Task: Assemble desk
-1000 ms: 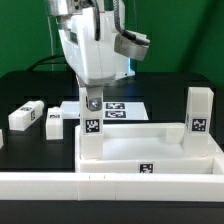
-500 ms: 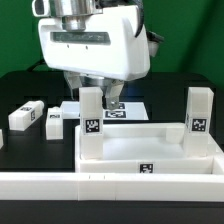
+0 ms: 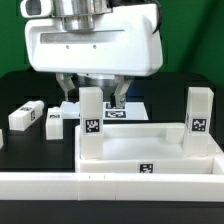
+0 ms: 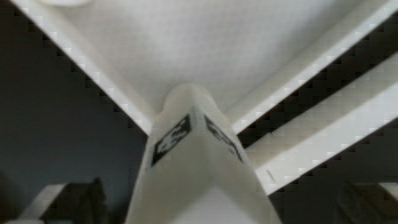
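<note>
The desk slab [image 3: 120, 160] lies with its raised rim up. One white leg [image 3: 91, 108] stands upright on its front left corner, and a second leg [image 3: 198, 112] stands on the front right corner. My gripper [image 3: 94, 92] hangs over the left leg, open, with a finger on either side of it and a gap on both sides. In the wrist view that leg [image 4: 187, 150] runs up the middle over the slab [image 4: 196, 45], with my gripper [image 4: 214, 203] straddling it and the dark fingers [image 4: 63, 200] apart from it. Two loose legs [image 3: 25, 115] [image 3: 54, 122] lie on the table at the exterior view's left.
The marker board [image 3: 128, 108] lies flat behind the slab. A long white rail [image 3: 110, 190] runs along the front of the table. The black table [image 3: 20, 150] shows to the left of the slab.
The hand has turned so that its broad face is toward the exterior camera. The fingers that were partly open at the top of the left leg now stand wider apart on either side of it.
</note>
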Robot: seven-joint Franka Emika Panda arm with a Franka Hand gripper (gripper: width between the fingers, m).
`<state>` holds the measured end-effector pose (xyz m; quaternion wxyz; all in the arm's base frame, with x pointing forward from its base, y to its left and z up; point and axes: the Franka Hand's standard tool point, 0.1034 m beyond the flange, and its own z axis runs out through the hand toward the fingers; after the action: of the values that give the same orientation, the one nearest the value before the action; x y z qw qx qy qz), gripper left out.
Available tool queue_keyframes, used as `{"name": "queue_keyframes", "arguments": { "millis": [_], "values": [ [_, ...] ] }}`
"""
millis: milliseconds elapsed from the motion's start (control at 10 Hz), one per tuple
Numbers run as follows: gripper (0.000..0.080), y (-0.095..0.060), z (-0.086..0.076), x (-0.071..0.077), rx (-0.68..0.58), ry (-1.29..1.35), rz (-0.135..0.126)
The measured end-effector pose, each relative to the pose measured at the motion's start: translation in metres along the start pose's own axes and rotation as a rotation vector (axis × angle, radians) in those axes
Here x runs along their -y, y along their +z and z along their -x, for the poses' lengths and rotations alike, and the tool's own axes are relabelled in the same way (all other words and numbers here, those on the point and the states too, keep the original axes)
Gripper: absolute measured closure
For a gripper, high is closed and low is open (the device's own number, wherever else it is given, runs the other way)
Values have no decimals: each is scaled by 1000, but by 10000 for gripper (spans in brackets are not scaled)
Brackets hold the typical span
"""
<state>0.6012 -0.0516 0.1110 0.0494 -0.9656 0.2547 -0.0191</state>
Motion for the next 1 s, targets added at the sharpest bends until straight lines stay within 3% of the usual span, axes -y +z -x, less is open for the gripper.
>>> {"name": "queue_keyframes", "arguments": {
  "millis": [400,600,900,1000],
  "values": [
    [151,0,1,2,-1,-380,30],
    [151,3,1,-2,5,-548,33],
    [165,4,1,-2,5,-588,33],
    [337,4,1,-2,5,-587,33]
  ]
}}
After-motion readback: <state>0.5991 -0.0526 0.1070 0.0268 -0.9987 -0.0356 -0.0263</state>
